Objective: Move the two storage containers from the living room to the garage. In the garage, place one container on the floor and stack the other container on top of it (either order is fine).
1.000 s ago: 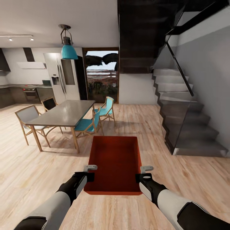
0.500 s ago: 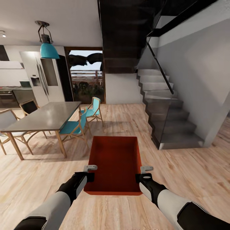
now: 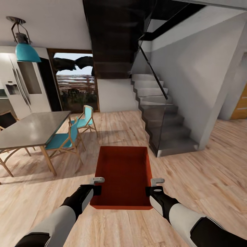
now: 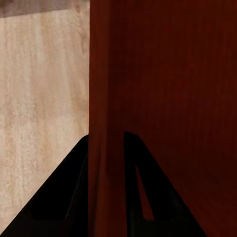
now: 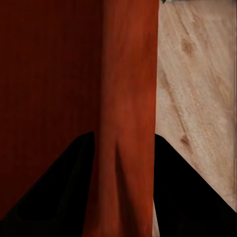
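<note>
I carry the storage container (image 3: pixel 123 176) level in front of me, above the wood-plank floor (image 3: pixel 212 178), with the left gripper (image 3: pixel 97 179) and right gripper (image 3: pixel 157 180) each pinched over a side wall. I'd best drive smoothly and steer wide of the stairs (image 3: pixel 161 120). The bin is orange-red, lidless and empty, its walls tapering.

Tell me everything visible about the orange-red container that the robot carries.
The storage container is an orange-red, lidless rectangular bin, empty, with tapering walls that look like plastic. It is level, open side up, above the wood-plank floor. The left tool clamps its left wall and the right tool its right wall, each near the robot's end.
</note>
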